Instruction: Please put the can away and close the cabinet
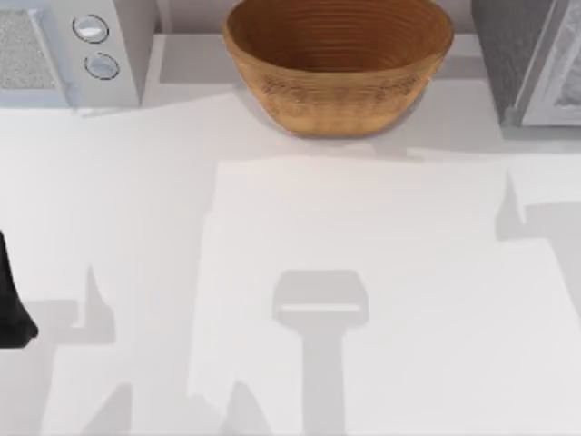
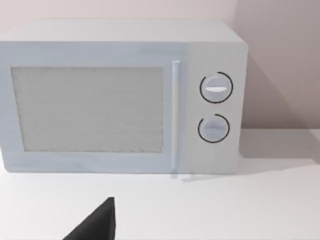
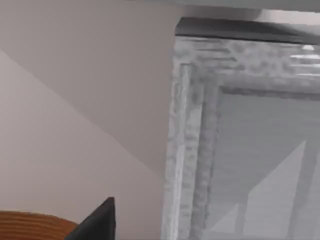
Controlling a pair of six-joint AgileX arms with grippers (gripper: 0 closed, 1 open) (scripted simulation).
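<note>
- Woven brown basket [image 1: 338, 64] sits at the back of the white table [image 1: 363, 272]; the cabinet [image 1: 536, 64] is just right of it and the microwave [image 1: 73, 50] is well to its left.
- I cannot find the can, so I cannot tell which way it lies or which arm is nearer.
- The left arm [image 1: 11, 304] waits far left of the basket, near the table's edge.
- A dark gripper tip [image 2: 95, 225] faces the microwave; another tip [image 3: 97, 222] looks past the basket rim toward the cabinet.
- I cannot tell if either pincer is apart or together.

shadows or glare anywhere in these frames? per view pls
Top view: hard-edged grey shadows cross the table, one paddle-shaped at centre; the woven basket shades the tabletop beneath it. Left wrist view: microwave evenly lit, no glare. Right wrist view: a diagonal shadow edge crosses the wall beside the cabinet.
</note>
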